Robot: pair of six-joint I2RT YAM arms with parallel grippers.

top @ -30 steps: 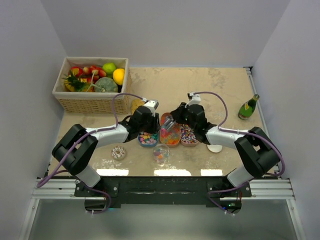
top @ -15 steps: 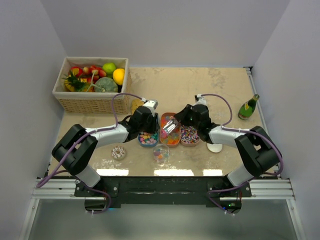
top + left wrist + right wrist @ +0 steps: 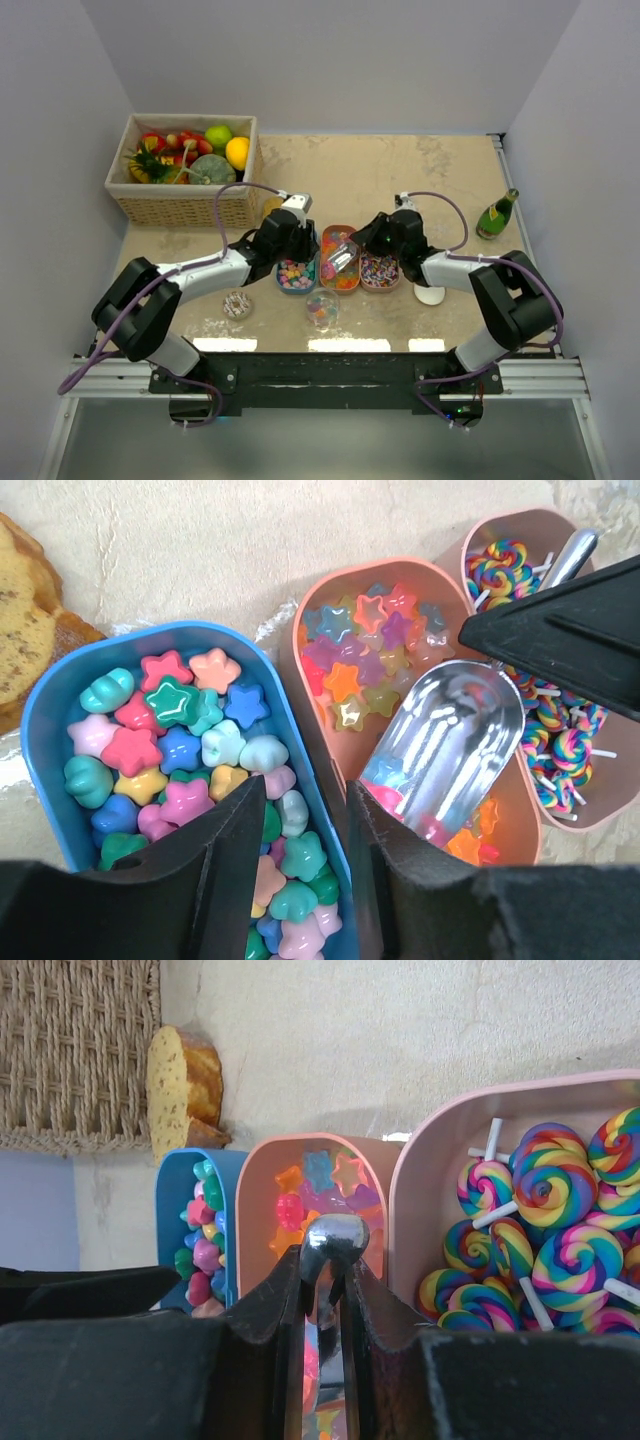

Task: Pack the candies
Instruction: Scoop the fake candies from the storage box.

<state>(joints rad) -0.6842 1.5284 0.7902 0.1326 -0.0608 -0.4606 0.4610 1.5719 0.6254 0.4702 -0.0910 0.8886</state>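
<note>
**Candy trays on a marbled tabletop, walled bay**

Beige marbled tabletop [image 3: 400, 170], with plain grey walls [image 3: 330, 60] on three sides.
Left fingers [image 3: 200, 880]: narrowly parted, holding nothing, astride the blue tray's [image 3: 40, 710] right rim.
Right fingers [image 3: 270, 1310]: clamped on a metal scoop [image 3: 450, 730], whose bowl lies in the orange tray [image 3: 290, 640] just beyond them.
The candies [image 3: 180, 740] fill both trays, and swirled ones fill the pink tray [image 3: 410, 1170] right of the right fingers.
Wicker basket [image 3: 180, 205]: well beyond the left fingers.
Green bottle [image 3: 497, 213]: well right of the right fingers.
</note>
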